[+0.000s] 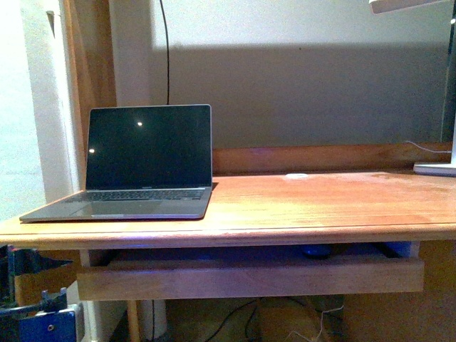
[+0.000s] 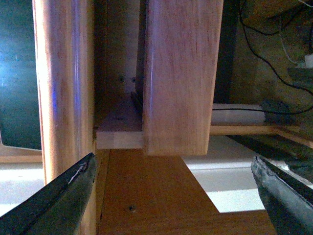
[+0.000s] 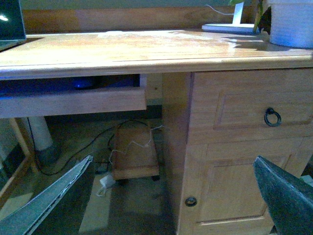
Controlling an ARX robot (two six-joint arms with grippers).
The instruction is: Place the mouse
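Observation:
The mouse (image 1: 315, 251) is a small dark rounded shape lying in the pull-out tray (image 1: 249, 276) under the desk top, right of the middle. It also shows in the right wrist view (image 3: 83, 82), half hidden behind the tray's front board. My left gripper (image 2: 176, 196) is open and empty, low beside a wooden desk leg (image 2: 63, 88) and the end of the tray board (image 2: 178, 73). My right gripper (image 3: 176, 200) is open and empty, low in front of the desk's cupboard door (image 3: 234, 196), well away from the mouse.
An open laptop (image 1: 146, 160) stands on the desk top (image 1: 320, 203) at the left. A small flat white disc (image 1: 297, 175) lies at the back. A lamp base (image 1: 436, 168) and a white pot (image 3: 291, 22) are at the right. Cables and a wooden box (image 3: 134, 152) lie under the desk.

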